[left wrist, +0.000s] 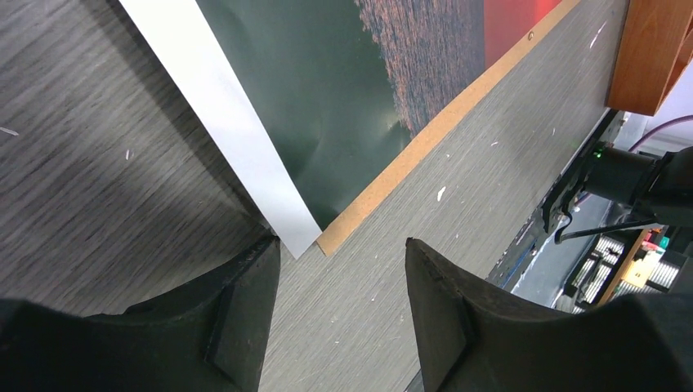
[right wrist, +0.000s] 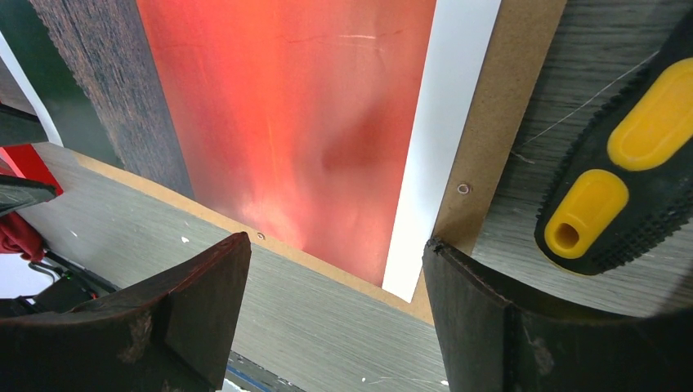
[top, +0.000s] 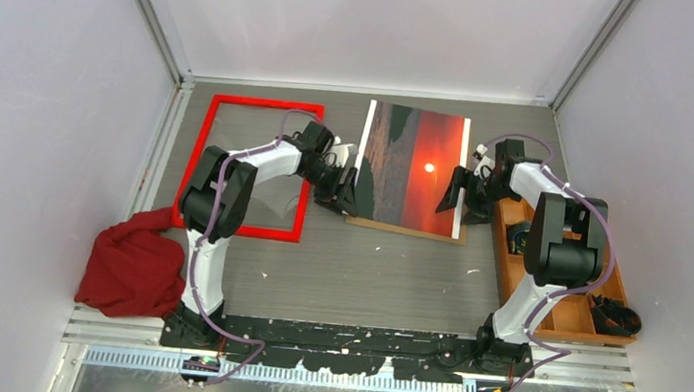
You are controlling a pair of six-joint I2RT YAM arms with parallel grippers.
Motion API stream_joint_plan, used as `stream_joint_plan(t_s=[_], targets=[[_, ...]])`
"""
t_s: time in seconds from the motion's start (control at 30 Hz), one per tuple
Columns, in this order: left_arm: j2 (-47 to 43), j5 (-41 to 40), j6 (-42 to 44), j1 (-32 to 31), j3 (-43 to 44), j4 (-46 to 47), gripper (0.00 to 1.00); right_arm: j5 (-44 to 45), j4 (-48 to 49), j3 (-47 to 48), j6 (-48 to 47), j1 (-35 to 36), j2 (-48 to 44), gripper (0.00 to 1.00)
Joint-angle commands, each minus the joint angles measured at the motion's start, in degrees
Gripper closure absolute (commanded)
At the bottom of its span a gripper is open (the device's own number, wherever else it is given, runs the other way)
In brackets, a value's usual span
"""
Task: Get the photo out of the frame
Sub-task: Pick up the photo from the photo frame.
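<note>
The photo (top: 413,169), a red sunset print with white side edges, lies face up on the brown backing board (top: 404,227) in the middle of the table. The red frame (top: 198,158) lies empty to its left. My left gripper (top: 341,195) is open and empty at the photo's near left corner. In the left wrist view (left wrist: 343,253) the white corner (left wrist: 237,122) lies just ahead of the left finger. My right gripper (top: 454,195) is open and empty at the photo's near right corner. In the right wrist view (right wrist: 339,249) it hangs above the photo (right wrist: 302,122) and board (right wrist: 507,106).
A red cloth (top: 130,262) lies at the near left. A wooden compartment tray (top: 572,314) stands along the right side with black items (top: 612,316) in it. A black and yellow tool handle (right wrist: 629,163) lies beside the board's right edge.
</note>
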Motion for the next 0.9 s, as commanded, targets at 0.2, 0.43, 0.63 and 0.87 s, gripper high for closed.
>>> stream_joint_plan(t_s=[0.2,0.43,0.63,0.87], targets=[[2.35,1.62,-4.45,1.96,-2.67,6.39,0.42,0.71,0.84,1.0,-0.64,0.33,0.72,0.18],[2.9,5.01,-7.12,3.54,-4.02,9.62,0.45,1.01,0.82,1.0,-0.76,0.32,1.08,0.18],[3.34,8.11,-10.39,4.2,-5.95,13.83,0.46,0.99,0.82,1.0,-0.81,0.35,1.43,0.18],[4.19,11.36,-13.63,4.4,-6.66,17.51,0.47,1.04,0.81,1.0,-0.87,0.32,1.59,0.18]])
